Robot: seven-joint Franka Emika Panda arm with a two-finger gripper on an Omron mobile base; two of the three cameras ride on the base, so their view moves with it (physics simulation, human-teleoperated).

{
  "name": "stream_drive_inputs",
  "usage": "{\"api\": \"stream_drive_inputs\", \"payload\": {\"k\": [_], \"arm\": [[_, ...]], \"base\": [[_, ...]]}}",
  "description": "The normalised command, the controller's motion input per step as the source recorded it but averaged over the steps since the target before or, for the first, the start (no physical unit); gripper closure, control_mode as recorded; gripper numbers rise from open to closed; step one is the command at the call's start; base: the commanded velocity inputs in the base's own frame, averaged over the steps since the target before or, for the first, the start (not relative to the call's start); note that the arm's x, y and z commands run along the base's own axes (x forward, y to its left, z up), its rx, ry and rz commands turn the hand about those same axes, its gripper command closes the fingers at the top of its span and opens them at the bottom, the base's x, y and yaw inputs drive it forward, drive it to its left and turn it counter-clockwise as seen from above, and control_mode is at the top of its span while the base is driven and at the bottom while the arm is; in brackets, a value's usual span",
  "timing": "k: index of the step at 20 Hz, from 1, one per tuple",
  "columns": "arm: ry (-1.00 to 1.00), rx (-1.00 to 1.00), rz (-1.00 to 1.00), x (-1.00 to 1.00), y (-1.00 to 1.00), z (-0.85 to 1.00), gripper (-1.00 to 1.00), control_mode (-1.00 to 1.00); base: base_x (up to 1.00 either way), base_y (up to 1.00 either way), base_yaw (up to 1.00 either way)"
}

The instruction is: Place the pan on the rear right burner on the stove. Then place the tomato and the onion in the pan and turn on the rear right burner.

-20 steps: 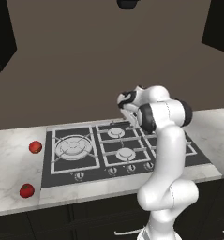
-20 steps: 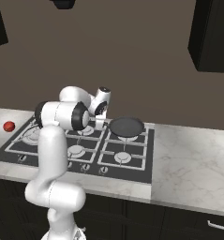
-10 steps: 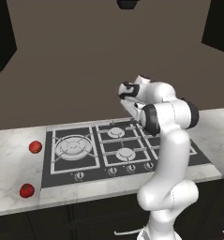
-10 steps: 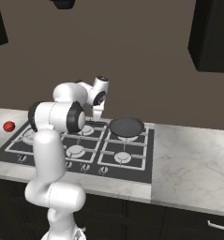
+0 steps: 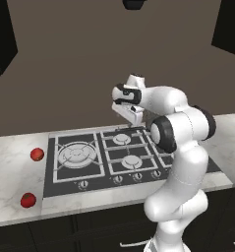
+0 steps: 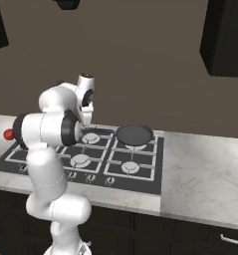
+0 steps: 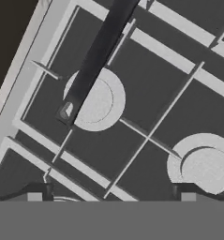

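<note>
Right base view: your pan [image 6: 134,134] sits on the rear right burner of the stove [image 6: 155,172], so judge the first part of the task complete. Hand view: the pan's long black handle [image 7: 97,56] runs from the top edge down across a small silver burner cap [image 7: 100,99], its end lying just over that cap, with grey grate bars [image 7: 151,139] crossing the black cooktop beneath and a second cap [image 7: 205,166] toward the lower right. Note the gripper [image 7: 111,196]: its two dark tips stand at their widest, far apart at the bottom of this view, with nothing between them; it has hold of nothing. Left base view: the hand [image 5: 131,106] hangs above the rear of the stove, well clear of the grates. Two red round items lie on the marble counter [image 5: 11,167] left of the stove, one [image 5: 37,154] nearer the wall, one [image 5: 28,200] nearer the front edge; which is the tomato and which the onion cannot be told. The step in hand appears to be the retreat toward these. You would do well to lift clear of the handle before swinging left, keep the jaws wide during the approach, and descend squarely over the chosen item so that it does not roll from between the tips.
</note>
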Motion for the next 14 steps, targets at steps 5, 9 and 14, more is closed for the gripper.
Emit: {"api": "stream_drive_inputs", "payload": {"k": [5, 9, 14], "arm": [[-0.08, -0.07, 0.33, -0.8, 0.42, 0.43, -1.0, -1.0], [-0.02, -0.02, 0.39, -0.72, 0.56, 0.13, -1.0, -1.0], [0.0, 0.0, 0.47, -0.25, 0.81, 0.04, -1.0, -1.0]], "base": [[0.0, 0.0, 0.0], [0.0, 0.0, 0.0], [0.0, 0.0, 0.0]]}}
